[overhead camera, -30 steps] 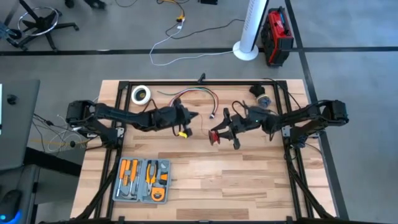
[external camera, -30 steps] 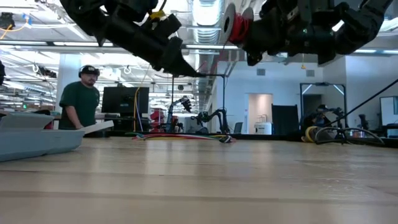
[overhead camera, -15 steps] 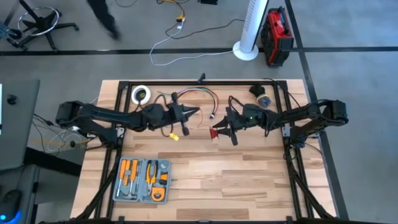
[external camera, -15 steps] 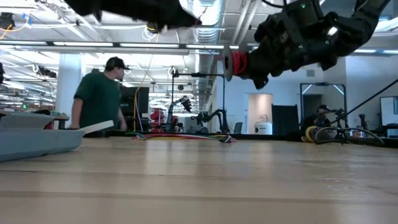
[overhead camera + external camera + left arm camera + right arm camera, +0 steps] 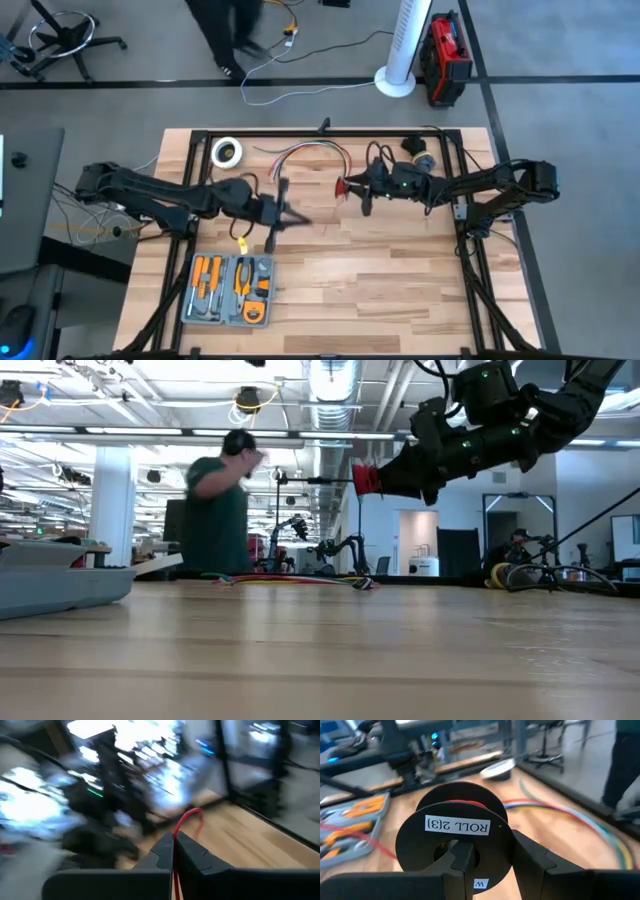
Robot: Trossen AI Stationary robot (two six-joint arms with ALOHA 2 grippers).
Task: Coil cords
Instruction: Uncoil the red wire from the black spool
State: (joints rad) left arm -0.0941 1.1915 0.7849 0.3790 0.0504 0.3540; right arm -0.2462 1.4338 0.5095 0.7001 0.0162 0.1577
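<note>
Right gripper (image 5: 487, 865) clamped on the black spool (image 5: 455, 837), held up over the table's far side; left gripper (image 5: 173, 851) pinching the red wire (image 5: 187, 817) nearer the tool tray (image 5: 230, 290). Best done keeping the wire lightly taut between them, feeding turns squarely onto the spool without slack.

Left gripper (image 5: 284, 218) sits mid-table, just behind the open tool case with orange-handled tools (image 5: 231, 290) at the front left. Right gripper (image 5: 352, 187) lies right of centre, farther back, with the black spool of thin red wire (image 5: 454, 832) between its fingers. Roll of white tape (image 5: 227, 152) at rear left; bundle of coloured wires (image 5: 312, 152) rear centre.
</note>
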